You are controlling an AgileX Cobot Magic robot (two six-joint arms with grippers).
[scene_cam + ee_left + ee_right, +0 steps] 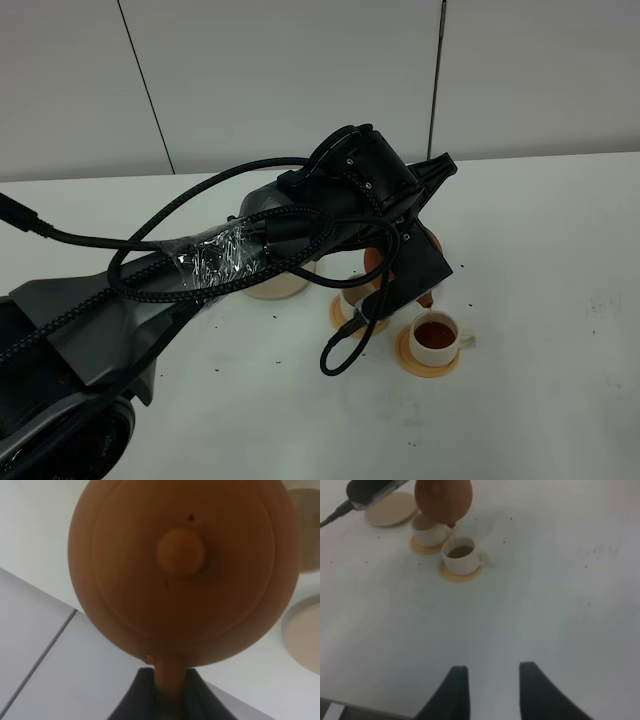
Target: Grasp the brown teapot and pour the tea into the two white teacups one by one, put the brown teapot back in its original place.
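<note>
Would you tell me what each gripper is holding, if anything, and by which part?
The left gripper clamps the round terracotta teapot by its loop handle; the right gripper holds nothing.

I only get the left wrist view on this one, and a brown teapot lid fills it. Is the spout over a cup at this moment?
Observer: Yes. In the right wrist view the brown teapot is tipped forward, with its spout just above one white teacup.
Operator: Does that cup have anything in it yet?
Observer: It does. The exterior high view looks down into it and shows dark brown tea inside.
</note>
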